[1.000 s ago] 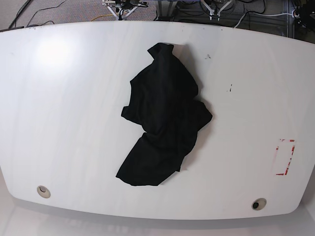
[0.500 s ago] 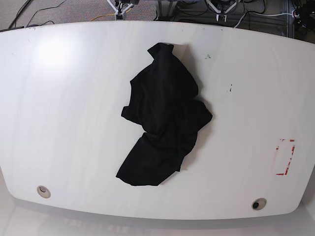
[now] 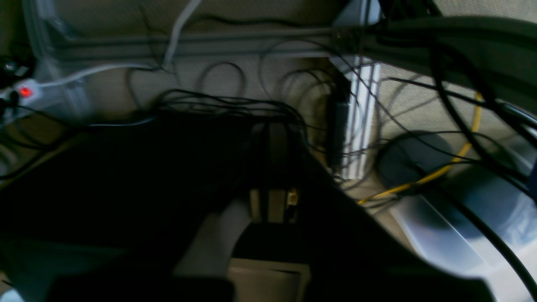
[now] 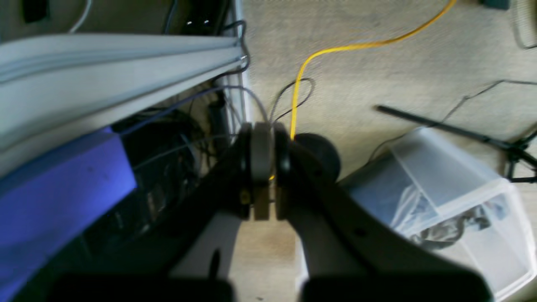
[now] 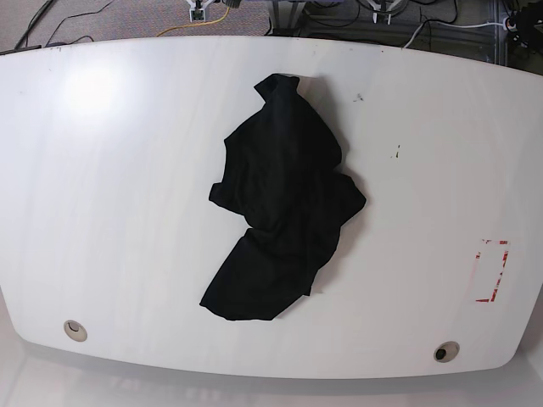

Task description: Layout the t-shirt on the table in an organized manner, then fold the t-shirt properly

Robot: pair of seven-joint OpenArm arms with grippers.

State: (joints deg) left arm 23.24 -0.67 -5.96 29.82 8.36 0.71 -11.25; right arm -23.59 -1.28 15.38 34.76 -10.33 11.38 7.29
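T-shirt: we saw the black t-shirt [image 5: 284, 203] crumpled in a heap near the middle of the bench [image 5: 127, 212], untouched.
Right pincer: we found the right pincer [image 4: 262, 167] closed on nothing, off the bench above the floor.
Left pincer: we found the left pincer [image 3: 272, 167] closed, dark and blurred, holding nothing.
Red outline: the tape rectangle [image 5: 492, 271] lay at the bench's right.

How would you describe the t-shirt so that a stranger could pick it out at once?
Find the big white table. Near its middle lies the t-shirt, a crumpled black heap. It is the only cloth there, far larger than the red tape outline at the right.
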